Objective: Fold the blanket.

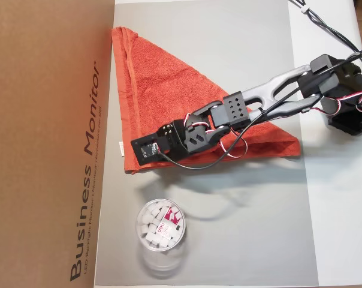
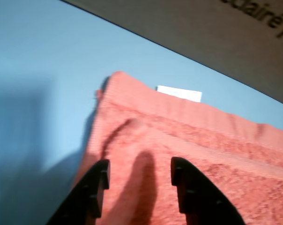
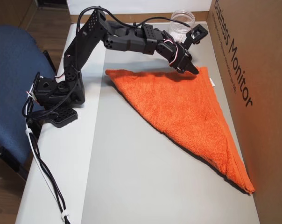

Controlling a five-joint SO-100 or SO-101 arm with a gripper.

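Lying flat on the grey mat [image 3: 145, 186], the blanket [image 3: 187, 107] is folded into a triangle, one long edge running along the cardboard box [image 3: 257, 70] on the right of an angled view. Farther back, the gripper [image 3: 191, 71] hovers over the far corner, jaws apart with nothing between them, white tag [image 2: 179, 93] just beyond. Behind sits a clear cup [image 3: 182, 19].

A grey mat [image 1: 241, 228] carries the blanket [image 1: 163, 84] and cup [image 1: 161, 226].
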